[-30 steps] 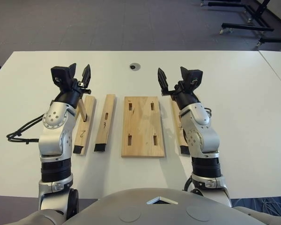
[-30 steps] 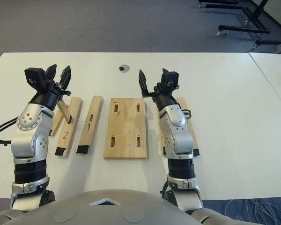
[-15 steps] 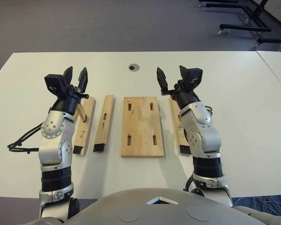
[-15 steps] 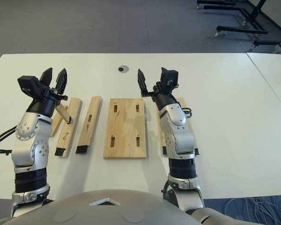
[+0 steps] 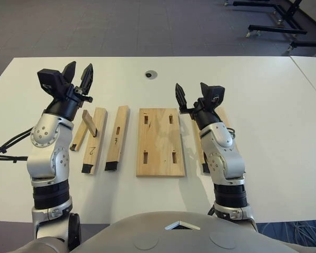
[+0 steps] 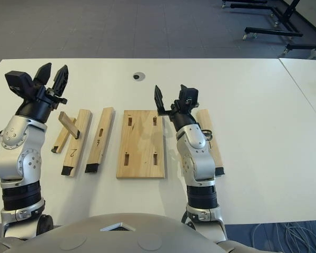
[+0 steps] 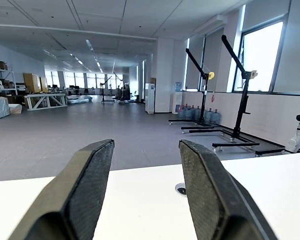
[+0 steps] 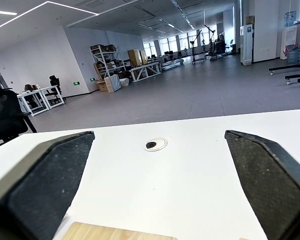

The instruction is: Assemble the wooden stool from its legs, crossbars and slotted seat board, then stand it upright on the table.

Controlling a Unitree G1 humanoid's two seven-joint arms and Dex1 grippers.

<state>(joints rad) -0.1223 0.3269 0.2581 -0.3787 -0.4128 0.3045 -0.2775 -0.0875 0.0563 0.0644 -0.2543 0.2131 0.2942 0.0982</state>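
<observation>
Head views: seat board [image 5: 160, 141] flat on the table [image 5: 263, 95], legs [image 5: 117, 138] at its left and right. Wrist views: left gripper [image 7: 146, 145] and right gripper [image 8: 159, 134], fingers spread apart.

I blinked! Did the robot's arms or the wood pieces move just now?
The left gripper swung out to the robot's left, away from the legs, uncovering more of the small crossbar. The right gripper barely shifted. Both stayed open and empty. The seat board and other wood pieces did not move.
</observation>
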